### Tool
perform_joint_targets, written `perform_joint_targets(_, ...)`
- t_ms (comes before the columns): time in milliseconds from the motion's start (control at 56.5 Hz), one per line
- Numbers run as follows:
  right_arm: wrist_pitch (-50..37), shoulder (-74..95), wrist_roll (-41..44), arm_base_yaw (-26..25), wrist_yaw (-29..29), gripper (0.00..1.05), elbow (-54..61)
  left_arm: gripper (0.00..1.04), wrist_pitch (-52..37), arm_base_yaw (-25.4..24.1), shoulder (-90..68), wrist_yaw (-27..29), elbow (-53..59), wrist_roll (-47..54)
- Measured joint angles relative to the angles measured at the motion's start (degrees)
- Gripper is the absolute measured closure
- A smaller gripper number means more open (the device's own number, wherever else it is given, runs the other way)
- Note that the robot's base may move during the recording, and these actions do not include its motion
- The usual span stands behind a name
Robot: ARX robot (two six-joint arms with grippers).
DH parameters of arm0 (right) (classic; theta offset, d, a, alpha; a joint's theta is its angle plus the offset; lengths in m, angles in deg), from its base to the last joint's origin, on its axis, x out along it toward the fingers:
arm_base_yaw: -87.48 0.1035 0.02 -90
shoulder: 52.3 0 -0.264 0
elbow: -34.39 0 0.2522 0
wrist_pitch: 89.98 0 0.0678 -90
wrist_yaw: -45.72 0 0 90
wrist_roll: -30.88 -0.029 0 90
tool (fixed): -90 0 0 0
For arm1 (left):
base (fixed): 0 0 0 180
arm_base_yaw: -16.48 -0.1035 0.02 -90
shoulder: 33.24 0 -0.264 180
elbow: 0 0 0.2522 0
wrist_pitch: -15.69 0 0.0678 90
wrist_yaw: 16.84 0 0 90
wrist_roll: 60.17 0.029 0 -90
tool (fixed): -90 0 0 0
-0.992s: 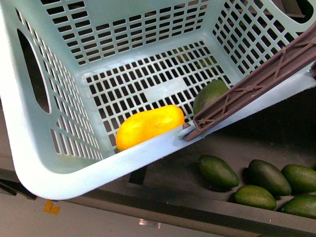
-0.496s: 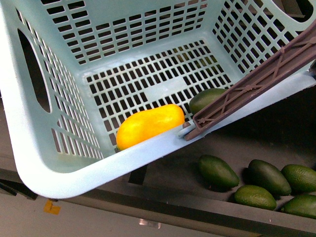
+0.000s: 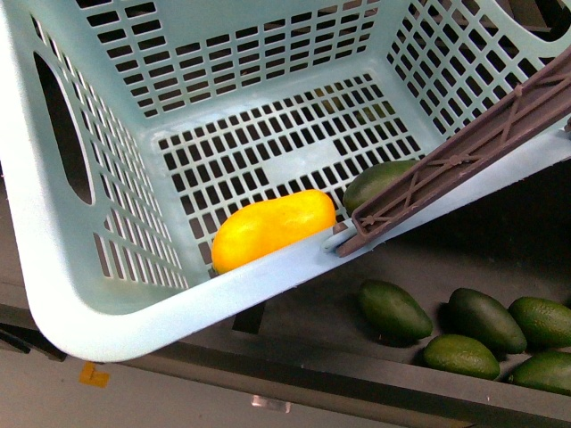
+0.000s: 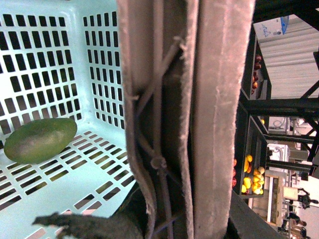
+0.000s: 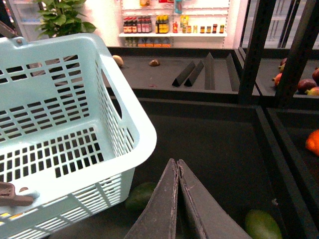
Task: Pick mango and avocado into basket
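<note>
The light teal basket (image 3: pixel 107 330) fills the front view, tilted. The yellow mango (image 3: pixel 272 227) lies on its slotted floor against the near wall. One dark green avocado (image 3: pixel 379 183) lies beside it, partly behind the brown-grey handle (image 3: pixel 464 156). In the left wrist view that handle (image 4: pixel 199 99) runs through my left gripper (image 4: pixel 184 209), which is shut on it, and the avocado (image 4: pixel 40 140) rests on the basket floor (image 4: pixel 99 169). My right gripper (image 5: pixel 177 164) is shut and empty, just outside the basket's rim (image 5: pixel 134 119), above the dark shelf.
Several loose avocados (image 3: pixel 393 309) lie on the dark shelf (image 3: pixel 303 312) under and right of the basket, two near my right gripper (image 5: pixel 142 195) (image 5: pixel 261 225). Black frame posts (image 5: pixel 254 50) and bins of red and orange fruit (image 5: pixel 314 142) stand to the right.
The avocado in the basket has turned slightly by the handle. The basket has shifted slightly. The mango stays put.
</note>
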Motion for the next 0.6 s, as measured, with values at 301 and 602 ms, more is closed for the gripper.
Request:
perform_joint_targets(301,7.91,-8.22,0.00,0.00,0.00,1.03,0.00,0.87,0.00,0.00,0.00,-0.02,0.00,-0.02)
perform_joint_targets(602,14.38,-14.78,0.00,0.00,0.00,1.03,0.00,0.87,0.00,0.00,0.00,0.02,-0.02,0.02)
